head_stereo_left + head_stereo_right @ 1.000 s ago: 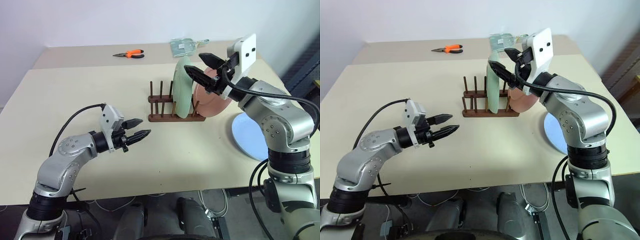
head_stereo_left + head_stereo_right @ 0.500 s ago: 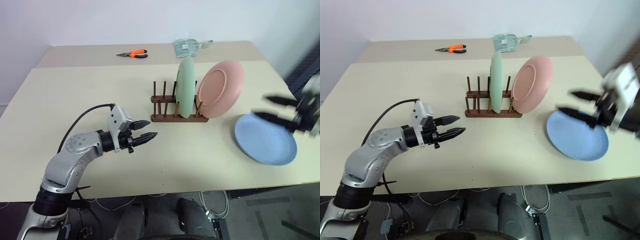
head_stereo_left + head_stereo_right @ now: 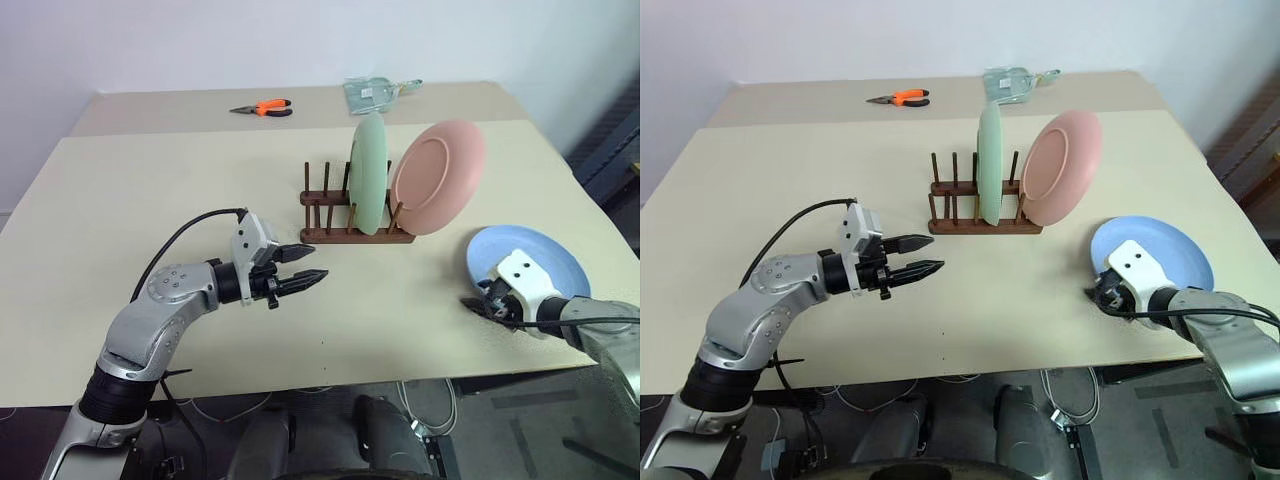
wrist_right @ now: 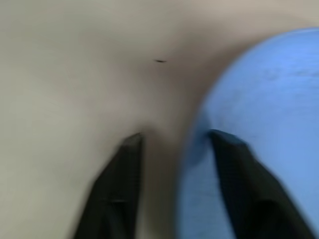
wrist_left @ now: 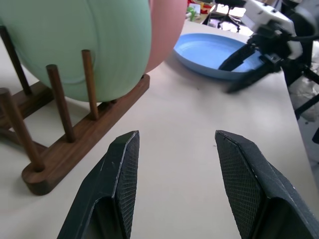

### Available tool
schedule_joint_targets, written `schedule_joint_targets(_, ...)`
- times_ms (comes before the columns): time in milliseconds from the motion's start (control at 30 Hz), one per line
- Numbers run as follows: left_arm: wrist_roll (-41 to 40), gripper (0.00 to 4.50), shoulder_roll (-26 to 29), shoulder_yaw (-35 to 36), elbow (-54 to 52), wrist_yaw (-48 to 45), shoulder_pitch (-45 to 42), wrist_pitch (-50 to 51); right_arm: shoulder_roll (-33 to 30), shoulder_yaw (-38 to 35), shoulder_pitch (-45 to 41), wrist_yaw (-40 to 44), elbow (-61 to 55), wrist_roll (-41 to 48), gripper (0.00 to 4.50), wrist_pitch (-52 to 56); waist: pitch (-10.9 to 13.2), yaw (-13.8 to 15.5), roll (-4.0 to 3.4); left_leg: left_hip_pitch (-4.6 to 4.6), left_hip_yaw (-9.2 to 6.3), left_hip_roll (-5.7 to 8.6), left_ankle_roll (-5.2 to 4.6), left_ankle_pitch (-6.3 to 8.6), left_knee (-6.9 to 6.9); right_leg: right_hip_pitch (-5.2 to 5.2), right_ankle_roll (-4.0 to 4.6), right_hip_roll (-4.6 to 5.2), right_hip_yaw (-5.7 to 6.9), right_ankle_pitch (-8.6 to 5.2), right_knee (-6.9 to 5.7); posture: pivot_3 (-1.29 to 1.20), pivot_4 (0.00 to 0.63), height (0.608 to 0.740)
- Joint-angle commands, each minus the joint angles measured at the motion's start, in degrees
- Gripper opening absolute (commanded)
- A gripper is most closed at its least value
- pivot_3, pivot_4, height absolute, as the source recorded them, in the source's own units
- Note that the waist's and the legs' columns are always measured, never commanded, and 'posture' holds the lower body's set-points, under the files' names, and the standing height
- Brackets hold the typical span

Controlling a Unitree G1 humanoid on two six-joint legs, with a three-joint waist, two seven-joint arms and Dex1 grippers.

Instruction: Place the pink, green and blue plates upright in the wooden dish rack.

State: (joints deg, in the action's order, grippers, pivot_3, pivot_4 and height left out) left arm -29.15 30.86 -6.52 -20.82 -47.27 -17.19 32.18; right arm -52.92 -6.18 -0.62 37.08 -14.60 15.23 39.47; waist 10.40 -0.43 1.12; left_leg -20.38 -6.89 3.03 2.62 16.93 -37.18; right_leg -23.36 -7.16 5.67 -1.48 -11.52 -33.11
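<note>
Even, soft daylight across the desk (image 3: 150, 190), faint shadows; right wrist view smeared by motion blur, blue plate (image 4: 269, 109) indistinct.

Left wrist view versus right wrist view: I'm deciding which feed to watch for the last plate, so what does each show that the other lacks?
The left wrist view has the wooden dish rack with the green plate standing between its pegs, the pink plate behind it, and the right gripper at the blue plate's rim. The right wrist view alone brings the blue plate's near edge up close, lying between that gripper's two spread fingers, one finger over the plate and one over bare table. Both show the blue plate lying flat on the table.
</note>
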Motion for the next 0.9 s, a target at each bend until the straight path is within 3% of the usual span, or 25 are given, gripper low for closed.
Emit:
schedule_joint_targets(33, -0.53, 2.47, -0.36, -0.24, -3.1, 0.02, 0.13, -0.2, 0.17, -1.11, -2.55, -2.06, 2.69, -2.56, 0.19, -0.41, -0.01, -0.07, 0.02, 0.0, 0.0, 0.0, 0.0, 0.0, 0.0, 0.0, 0.0, 0.0, 0.0, 0.0, 0.0, 0.0, 0.15, 0.74)
schedule_joint_targets(67, -0.63, 2.47, -0.37, -0.33, -3.42, 0.0, 0.3, -0.19, 0.1, -1.4, -3.14, -2.18, 3.02, -2.89, 0.02, -0.67, -0.01, -0.17, 0.03, 0.0, 0.0, 0.0, 0.0, 0.0, 0.0, 0.01, 0.0, 0.0, 0.0, 0.0, 0.0, 0.0, 0.15, 0.74)
schedule_joint_targets(200, -0.54, 2.47, -0.36, -0.55, -3.86, -0.02, 0.69, -0.27, 0.27, -5.0, -10.17, -8.44, 7.42, -6.8, 0.02, -3.73, 0.02, -0.2, -0.02, 0.0, -0.02, 0.0, 0.0, 0.0, 0.05, -0.03, 0.0, -0.01, 0.01, 0.0, -0.01, 0.0, 0.15, 0.74)
schedule_joint_targets(300, -0.42, 2.47, -0.42, -0.7, -3.72, -0.11, 0.64, -0.39, 0.83, -8.68, -20.3, -16.53, 12.46, -9.44, 0.02, -8.28, 0.07, -0.19, -0.14, -0.03, 0.01, 0.02, 0.0, -0.01, 0.02, -0.07, 0.02, 0.0, -0.02, 0.02, -0.02, 0.0, 0.15, 0.74)
schedule_joint_targets(400, -0.12, 2.47, -0.46, -0.86, -3.06, -0.34, 0.42, -0.79, 3.03, -12.26, -30.79, -19.02, 13.74, -6.64, 0.02, -13.04, 0.11, -0.4, -0.22, -0.01, 0.01, 0.01, 0.0, -0.01, 0.09, -0.1, 0.03, -0.02, -0.01, 0.03, -0.04, 0.0, 0.15, 0.74)
schedule_joint_targets(500, 0.1, 2.47, -0.59, -0.93, -2.51, -0.34, 0.14, -1.05, 9.18, -14.63, -41.56, -16.1, 10.25, 3.75, 0.02, -11.57, 0.11, -0.56, -0.21, 0.02, -0.01, -0.04, 0.0, -0.01, 0.15, -0.08, 0.08, -0.08, -0.01, 0.07, -0.04, 0.0, 0.15, 0.74)
schedule_joint_targets(633, 0.24, 2.47, -0.52, 0.08, -1.99, 0.13, 0.37, -1.51, 17.65, -15.35, -49.75, -11.72, 2.6, 22.83, 0.02, -0.83, 0.1, -0.5, -0.18, 0.01, -0.09, -0.05, -0.01, -0.01, 0.15, -0.06, 0.14, -0.1, 0.0, 0.21, -0.05, 0.0, 0.15, 0.74)
schedule_joint_targets(733, 0.25, 2.47, 0.85, 3.11, -1.33, 0.79, 2.03, -1.82, 29.23, -13.34, -55.52, -17.11, -0.44, 36.6, 0.02, 6.2, 0.11, -0.51, -0.22, -0.02, -0.16, -0.03, -0.01, -0.01, 0.09, -0.07, 0.22, -0.09, 0.0, 0.19, -0.06, 0.0, 0.15, 0.74)
schedule_joint_targets(900, 0.46, 2.47, 3.41, 6.8, -1.45, 1.08, 5.33, -2.28, 40.56, -11.05, -58.99, -25.29, -0.92, 46.13, 0.02, 9.77, 0.11, -0.17, -0.25, -0.08, -0.33, -0.05, 0.0, -0.02, 0.2, -0.29, 0.24, -0.13, 0.1, 0.2, -0.27, 0.0, 0.15, 0.74)
